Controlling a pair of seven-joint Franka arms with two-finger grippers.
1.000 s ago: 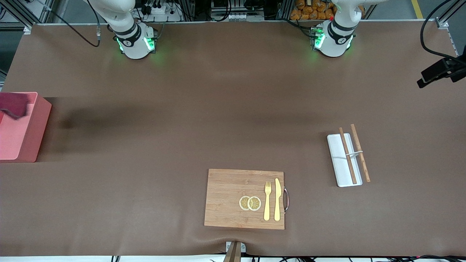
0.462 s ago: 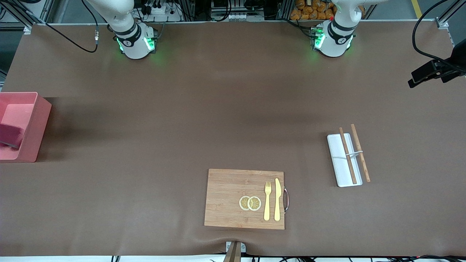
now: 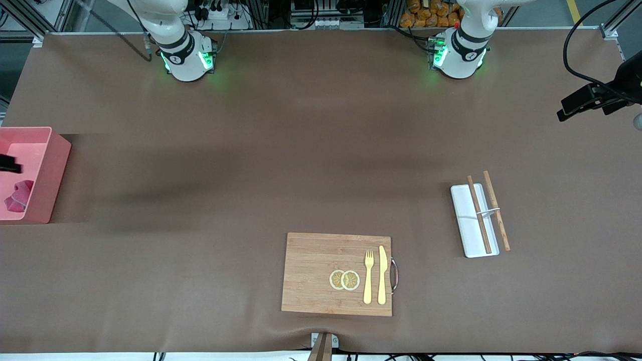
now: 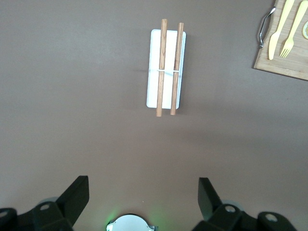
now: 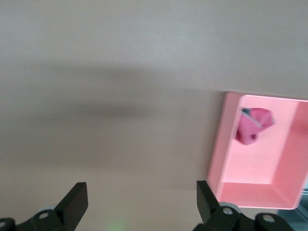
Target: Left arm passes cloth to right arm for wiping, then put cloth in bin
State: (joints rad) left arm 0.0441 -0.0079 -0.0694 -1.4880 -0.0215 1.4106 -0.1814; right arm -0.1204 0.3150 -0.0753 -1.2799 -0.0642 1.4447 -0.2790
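The pink bin [image 3: 50, 175] stands at the right arm's end of the table. The magenta cloth [image 3: 17, 195] lies crumpled inside it, at the end nearer the front camera. The right wrist view shows the bin [image 5: 269, 166] with the cloth [image 5: 253, 126] loose in it. My right gripper [image 5: 140, 202] is open and empty, high over the table beside the bin; only a black tip [image 3: 10, 164] of it shows at the front view's edge. My left gripper [image 4: 142, 197] is open and empty, raised over the left arm's end of the table [image 3: 587, 103].
A white tray [image 3: 466, 230] with two wooden chopsticks [image 3: 496, 210] lies toward the left arm's end, and also shows in the left wrist view [image 4: 154, 72]. A wooden board [image 3: 311, 273] with fork, knife and two lemon slices lies near the front edge.
The cloth has left the right gripper and dropped into the bin, where it now lies crumpled. The left gripper has drifted slightly toward the middle of the table.
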